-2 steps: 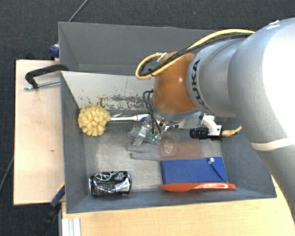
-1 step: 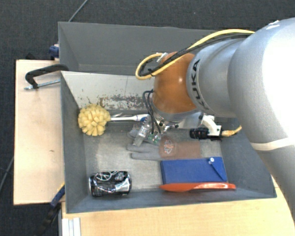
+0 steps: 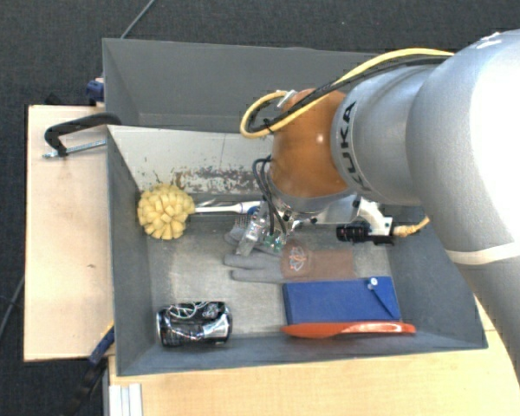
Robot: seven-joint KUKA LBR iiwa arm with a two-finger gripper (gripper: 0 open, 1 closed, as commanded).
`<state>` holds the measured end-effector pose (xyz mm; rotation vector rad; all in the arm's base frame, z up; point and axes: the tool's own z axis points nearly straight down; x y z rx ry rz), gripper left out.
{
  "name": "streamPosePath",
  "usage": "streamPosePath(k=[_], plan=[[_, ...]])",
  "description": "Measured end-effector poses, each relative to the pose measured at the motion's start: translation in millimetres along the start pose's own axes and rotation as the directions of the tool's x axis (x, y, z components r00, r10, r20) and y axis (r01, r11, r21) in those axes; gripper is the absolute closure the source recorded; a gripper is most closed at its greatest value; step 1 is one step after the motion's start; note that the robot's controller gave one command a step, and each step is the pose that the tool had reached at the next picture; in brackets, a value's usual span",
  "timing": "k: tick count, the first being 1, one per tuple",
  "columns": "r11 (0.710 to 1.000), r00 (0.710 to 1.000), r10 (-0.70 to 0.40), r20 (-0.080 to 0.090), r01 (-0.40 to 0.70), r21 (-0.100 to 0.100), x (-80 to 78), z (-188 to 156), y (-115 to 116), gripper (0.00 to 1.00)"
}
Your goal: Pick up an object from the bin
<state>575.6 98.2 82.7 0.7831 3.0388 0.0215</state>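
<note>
Well, the gripper (image 3: 258, 237) hangs over the handle end of the one yellow-headed brush (image 3: 166, 212). Whether it is open or shut, I cannot tell, because the wrist hides it. Below the brush lies one crushed black can (image 3: 194, 323). Lower right of the brush are one blue box (image 3: 338, 302) and one orange strip (image 3: 347, 328). Something clear (image 3: 299, 260) right of the handle is hard to make out.

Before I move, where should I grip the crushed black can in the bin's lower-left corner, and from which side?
Take the crushed black can across its middle, probably from straight above: it lies on its side, alone, lengthwise along the bin's near wall.
</note>
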Motion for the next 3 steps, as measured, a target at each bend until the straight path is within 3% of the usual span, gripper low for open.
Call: streamPosePath(k=[3], plan=[[1.000,1.000,0.005,-0.003,-0.005,0.003,0.7,-52,-1,1.00]])
